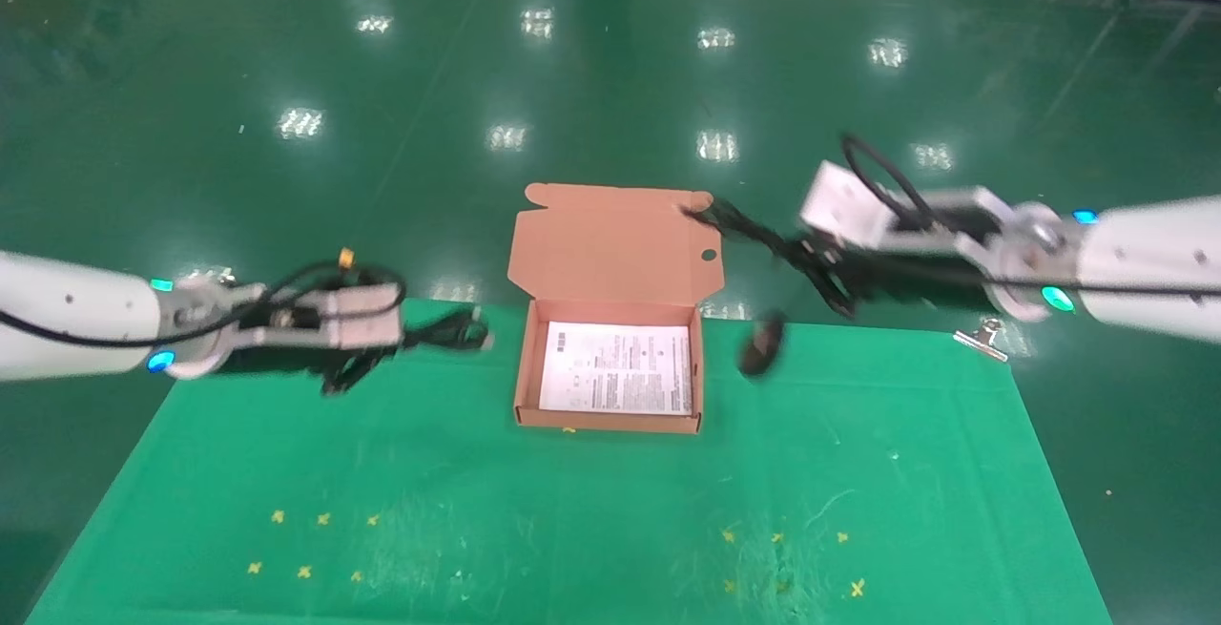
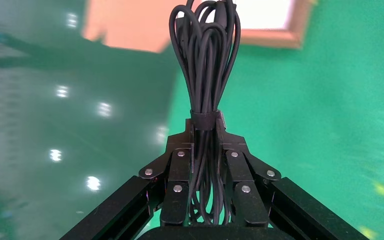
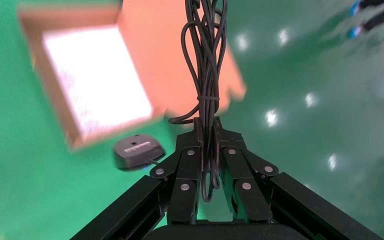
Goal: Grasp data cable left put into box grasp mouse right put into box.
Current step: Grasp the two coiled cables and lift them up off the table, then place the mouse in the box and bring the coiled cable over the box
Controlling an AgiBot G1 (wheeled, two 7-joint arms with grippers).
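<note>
Meanwhile both arms hung in the air on either side of the box [image 1: 610, 420], each already loaded. The left gripper [image 2: 206, 131] had its jaws clamped on the data cable [image 2: 206, 60], a thick black bundle banded at the waist, its long axis running straight out from the jaws toward the box, which lay to that arm's right across bare tabletop [image 1: 401, 472]. The right gripper [image 3: 207, 131] had its jaws shut not on the mouse's body but on its bundled cord [image 3: 205, 65], so the mouse [image 3: 138, 151], a small black oval, dangled loose below, just beside the box's right wall and above the green cloth. The box stood open, lid flap folded back, its white printed sheet [image 1: 618, 367] bare. Neither load was inside yet. The left arm looked a little farther from the opening than the mouse, and the swinging mouse would likely need settling before release.
</note>
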